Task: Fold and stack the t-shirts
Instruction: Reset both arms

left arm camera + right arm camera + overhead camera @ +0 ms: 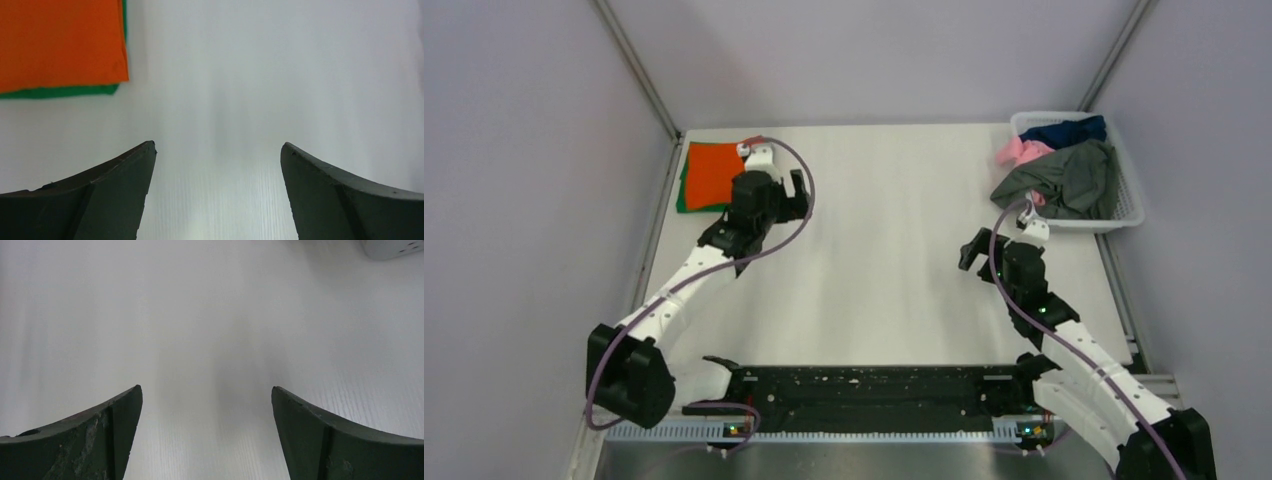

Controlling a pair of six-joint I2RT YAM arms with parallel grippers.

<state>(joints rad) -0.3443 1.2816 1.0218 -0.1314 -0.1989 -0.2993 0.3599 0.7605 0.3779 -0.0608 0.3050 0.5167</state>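
Surroundings: a white table is carrying everything. A white lattice basket is sitting ahead and to the right of the right gripper, with only its corner poking into the top right of that wrist view.

Left gripper is hanging over bare table, jaws standing fully apart and gripping nothing. Right gripper is doing the same, jaws wide, with only table showing between its fingers.

Stack: the orange shirt is lying folded flat on the green shirt, ahead and to the left of the left gripper and clear of its fingers. Green is peeking out as a thin strip along the orange one's edge nearest the gripper.

Orientation: the stack's edges are sitting roughly square to the left gripper. One is running across its pointing line, slightly tilted, and the other along it. Can't tell the long axis. From above the fold is looking near-square, and the left arm is covering its corner nearest the gripper.

Basket load: the grey shirt is lying crumpled and spilling over the rim on the side facing the right gripper. The pink shirt and navy shirt are bunching up beyond it, farther from that gripper. No axis is readable on those three.
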